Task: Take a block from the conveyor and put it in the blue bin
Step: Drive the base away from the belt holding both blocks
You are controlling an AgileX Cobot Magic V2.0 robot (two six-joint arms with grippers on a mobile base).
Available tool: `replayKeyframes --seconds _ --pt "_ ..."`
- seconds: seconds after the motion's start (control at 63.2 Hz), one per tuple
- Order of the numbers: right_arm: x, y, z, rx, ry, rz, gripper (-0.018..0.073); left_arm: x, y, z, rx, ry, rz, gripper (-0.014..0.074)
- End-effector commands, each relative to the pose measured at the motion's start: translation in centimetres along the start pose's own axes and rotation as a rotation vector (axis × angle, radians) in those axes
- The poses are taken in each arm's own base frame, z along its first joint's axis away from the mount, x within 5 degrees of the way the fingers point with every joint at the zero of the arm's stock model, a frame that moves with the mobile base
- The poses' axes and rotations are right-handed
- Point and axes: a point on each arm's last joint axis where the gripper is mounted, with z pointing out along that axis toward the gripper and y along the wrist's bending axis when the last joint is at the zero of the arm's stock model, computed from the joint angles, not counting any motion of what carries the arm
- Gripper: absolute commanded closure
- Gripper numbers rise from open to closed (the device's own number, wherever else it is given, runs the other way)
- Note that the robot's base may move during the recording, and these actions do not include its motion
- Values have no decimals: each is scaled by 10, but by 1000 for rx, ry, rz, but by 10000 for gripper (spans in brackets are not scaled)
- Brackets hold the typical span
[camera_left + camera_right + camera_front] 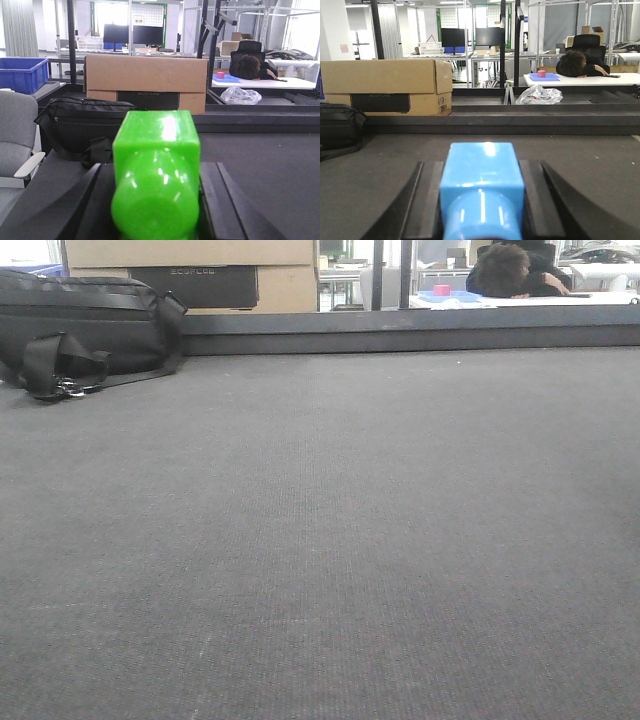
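While left gripper [156,172] clamps green block [156,140], right gripper [481,167] clamps blue block [482,200].

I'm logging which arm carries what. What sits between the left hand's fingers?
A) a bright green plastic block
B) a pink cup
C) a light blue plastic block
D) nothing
A: in the left wrist view the bright green plastic block sits between the dark fingers of the left hand; the light blue plastic block is in the right hand.
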Motion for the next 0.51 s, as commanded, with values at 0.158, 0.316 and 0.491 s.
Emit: replayKeyframes --seconds 0.158,0.316,0.491 --pt "-1 0 -1 6 -18 -19 721 -2 -1 -1 9 -26 -7 708" --pt "-1 0 -1 6 -18 -19 721 -2 -1 -1 9 -26 -7 708" --pt "-1 0 -1 6 -18 -19 721 -2 -1 -1 9 -26 -7 708"
